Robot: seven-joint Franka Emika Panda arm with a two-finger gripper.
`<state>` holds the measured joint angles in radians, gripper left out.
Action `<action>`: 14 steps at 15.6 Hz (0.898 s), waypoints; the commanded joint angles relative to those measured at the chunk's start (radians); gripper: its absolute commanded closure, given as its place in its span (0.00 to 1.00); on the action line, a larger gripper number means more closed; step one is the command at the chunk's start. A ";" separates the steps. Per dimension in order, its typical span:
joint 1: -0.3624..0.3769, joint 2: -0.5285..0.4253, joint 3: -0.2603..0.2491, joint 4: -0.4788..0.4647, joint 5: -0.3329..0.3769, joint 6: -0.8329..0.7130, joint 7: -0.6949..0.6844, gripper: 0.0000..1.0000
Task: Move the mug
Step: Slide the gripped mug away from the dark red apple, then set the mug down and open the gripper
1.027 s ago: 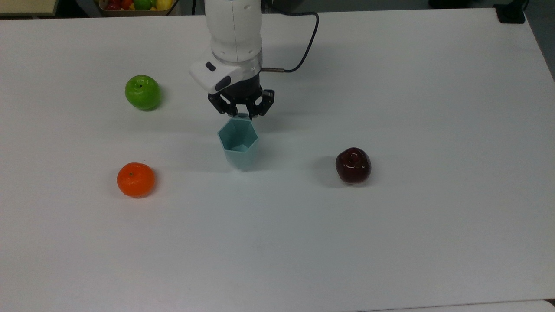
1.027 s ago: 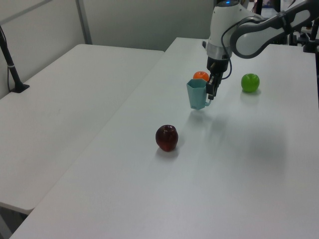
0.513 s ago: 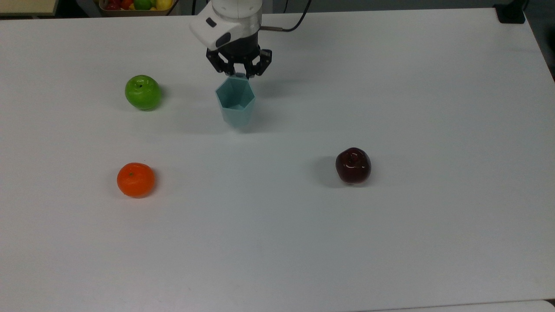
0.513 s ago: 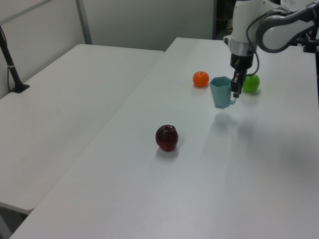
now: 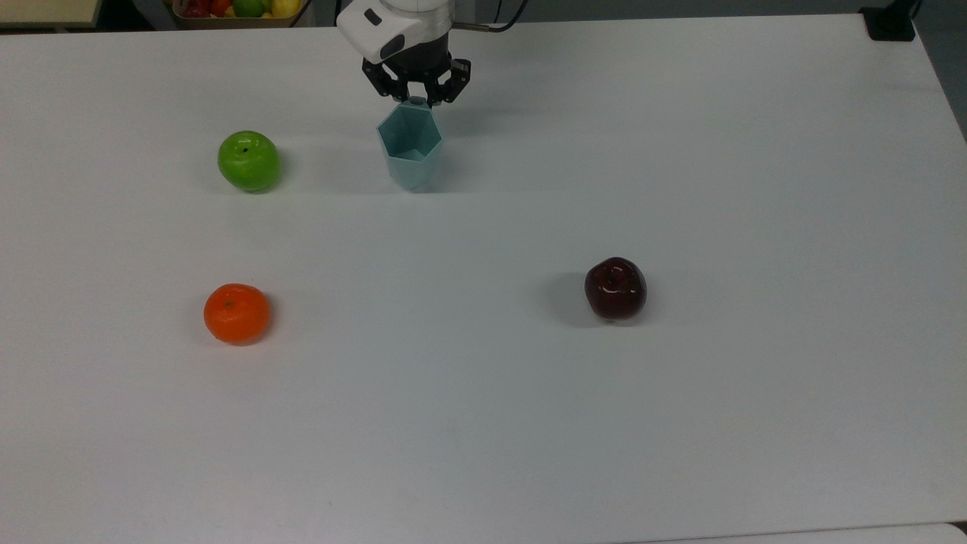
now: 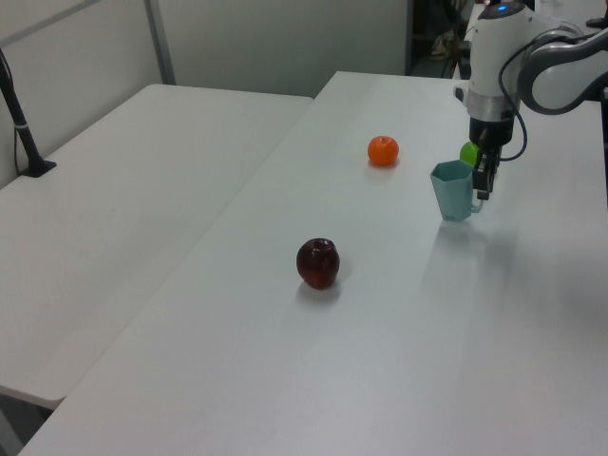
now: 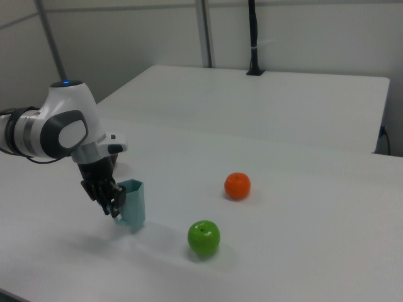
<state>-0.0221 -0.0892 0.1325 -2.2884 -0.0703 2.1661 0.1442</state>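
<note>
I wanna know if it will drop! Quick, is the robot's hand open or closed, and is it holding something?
End effector: closed on the handle of the mug, holding it upright.

Taking the mug [image 5: 409, 151] as landmark on the table [image 5: 680, 415]: in the top view, the gripper [image 5: 417, 97] is at the mug's far rim side, touching it. One apple [image 5: 248, 160] lies to the top view's left of the mug, the orange [image 5: 236, 313] nearer and left, the other apple [image 5: 616, 288] nearer and right, well apart.
</note>
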 commanded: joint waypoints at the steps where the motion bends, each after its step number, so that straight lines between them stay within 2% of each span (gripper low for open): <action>1: 0.007 -0.041 -0.004 -0.057 -0.020 0.017 0.023 1.00; 4: 0.010 -0.032 -0.004 -0.057 -0.020 0.020 0.034 0.99; 6: 0.013 -0.026 -0.004 -0.057 -0.020 0.021 0.035 0.93; 10: 0.013 -0.018 -0.004 -0.057 -0.020 0.020 0.035 0.62; 14: 0.013 -0.017 -0.004 -0.056 -0.020 0.015 0.035 0.25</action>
<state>-0.0218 -0.0888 0.1325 -2.3215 -0.0703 2.1677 0.1481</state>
